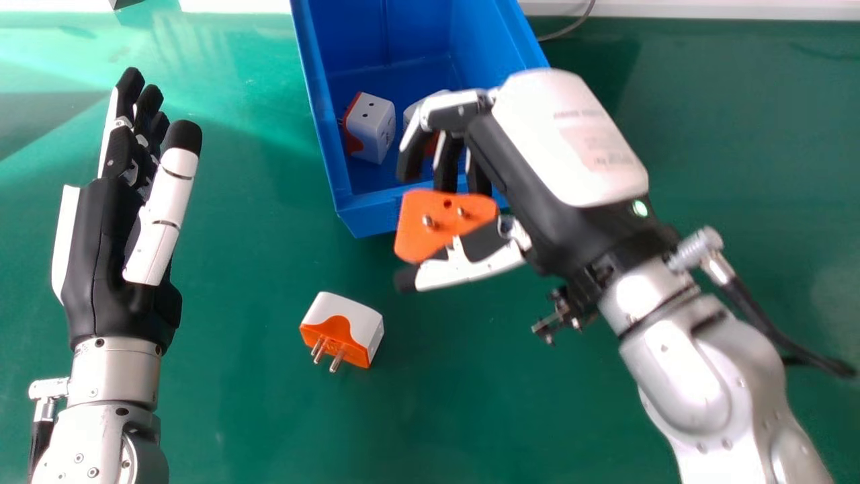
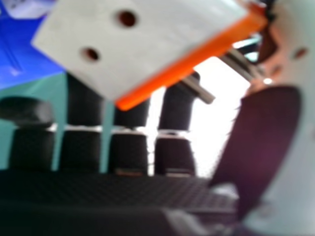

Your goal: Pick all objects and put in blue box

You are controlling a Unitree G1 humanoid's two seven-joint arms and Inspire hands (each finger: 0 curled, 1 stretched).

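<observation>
Green table [image 1: 470,417], smooth-topped, with light reflections at the far left. Directly on it: one blue box [image 1: 366,218], upright at the far side; one white-and-orange plug adapter [image 1: 356,323], nearer and apart from the box, pins facing the near edge. A thin grey cable [image 1: 571,28] lies just beside the box's far right.

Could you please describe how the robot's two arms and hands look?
The left hand and right hand are black and white. The left forearm and right forearm are silver, rounded, each with a black cable and metal plug. The right hand's back is white with faint print; a green light sits near its wrist.
</observation>
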